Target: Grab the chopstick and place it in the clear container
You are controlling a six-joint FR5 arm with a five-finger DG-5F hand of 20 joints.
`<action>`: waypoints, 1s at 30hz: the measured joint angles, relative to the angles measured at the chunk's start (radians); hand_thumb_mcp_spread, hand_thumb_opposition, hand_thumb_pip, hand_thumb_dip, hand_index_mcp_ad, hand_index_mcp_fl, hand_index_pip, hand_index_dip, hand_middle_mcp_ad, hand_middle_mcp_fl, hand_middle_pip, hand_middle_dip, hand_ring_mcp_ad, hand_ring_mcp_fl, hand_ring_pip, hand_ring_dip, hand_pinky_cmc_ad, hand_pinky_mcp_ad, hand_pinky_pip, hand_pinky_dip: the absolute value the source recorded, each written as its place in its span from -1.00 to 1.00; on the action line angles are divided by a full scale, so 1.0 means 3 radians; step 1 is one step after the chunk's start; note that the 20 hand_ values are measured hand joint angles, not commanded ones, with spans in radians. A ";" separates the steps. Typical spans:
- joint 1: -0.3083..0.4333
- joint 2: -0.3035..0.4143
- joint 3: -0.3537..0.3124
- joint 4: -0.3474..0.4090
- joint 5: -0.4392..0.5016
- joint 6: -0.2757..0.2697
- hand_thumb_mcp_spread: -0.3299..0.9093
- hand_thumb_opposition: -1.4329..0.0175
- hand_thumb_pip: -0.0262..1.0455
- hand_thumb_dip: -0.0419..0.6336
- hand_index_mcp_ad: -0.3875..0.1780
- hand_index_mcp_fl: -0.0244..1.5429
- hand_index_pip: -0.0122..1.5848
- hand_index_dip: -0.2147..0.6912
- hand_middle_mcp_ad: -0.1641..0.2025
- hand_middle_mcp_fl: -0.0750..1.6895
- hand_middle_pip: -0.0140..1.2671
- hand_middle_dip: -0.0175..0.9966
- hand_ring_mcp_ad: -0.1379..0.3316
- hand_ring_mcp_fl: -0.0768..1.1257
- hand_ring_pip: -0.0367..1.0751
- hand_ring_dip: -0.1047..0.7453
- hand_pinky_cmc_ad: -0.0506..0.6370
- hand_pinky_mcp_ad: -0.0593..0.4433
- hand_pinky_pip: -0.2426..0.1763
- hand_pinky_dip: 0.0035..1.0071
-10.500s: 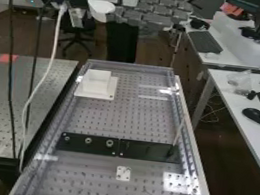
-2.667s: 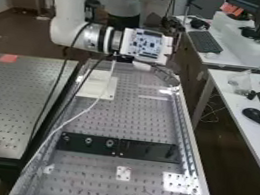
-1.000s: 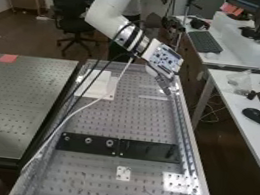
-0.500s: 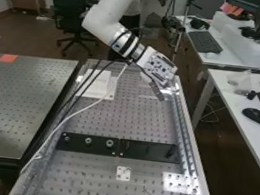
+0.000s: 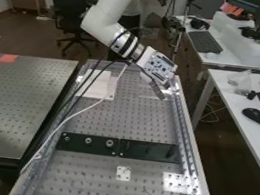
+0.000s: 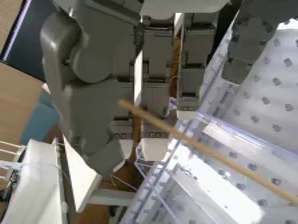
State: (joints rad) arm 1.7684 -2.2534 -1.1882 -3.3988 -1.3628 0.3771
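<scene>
We see the chopstick (image 6: 206,146) slanting across the clear container (image 6: 243,134), one end towards the hand (image 5: 156,90). The hand's grip we cannot tell.

a thin tan chopstick (image 6: 226,161) slants across the clear container (image 6: 241,134) in the wrist view.

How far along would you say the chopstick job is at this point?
Partway or nearly done, I think: the chopstick is up among the straight fingers of the robot hand, slanting across the clear container. Nothing looks firmly gripped, though I cannot tell whether the chopstick rests inside. What's left is probably settling it there, then withdrawing.
</scene>
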 joint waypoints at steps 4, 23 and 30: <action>-0.0002 0.0011 -0.0028 0.0017 0.0005 0.0001 0.53 -0.30 -0.32 0.17 -0.31 0.47 -0.90 0.88 -0.30 0.34 -0.74 0.58 -0.26 0.02 -0.74 0.45 0.38 0.61 0.39 -0.65; 0.0037 0.0152 -0.0099 0.0493 -0.0050 -0.0030 0.51 -0.26 -0.32 0.17 -0.41 0.36 -0.92 0.88 -0.30 0.22 -0.75 0.61 -0.20 -0.19 -0.74 0.43 0.39 0.60 0.24 -0.61; 0.0014 0.0222 -0.0097 0.0634 0.0040 -0.0034 0.51 -0.24 -0.31 0.17 -0.43 0.34 -0.92 0.88 -0.30 0.20 -0.75 0.61 -0.18 -0.22 -0.75 0.40 0.39 0.60 0.25 -0.61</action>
State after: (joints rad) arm 1.7724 -2.1868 -1.2172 -3.2086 -1.3509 0.3669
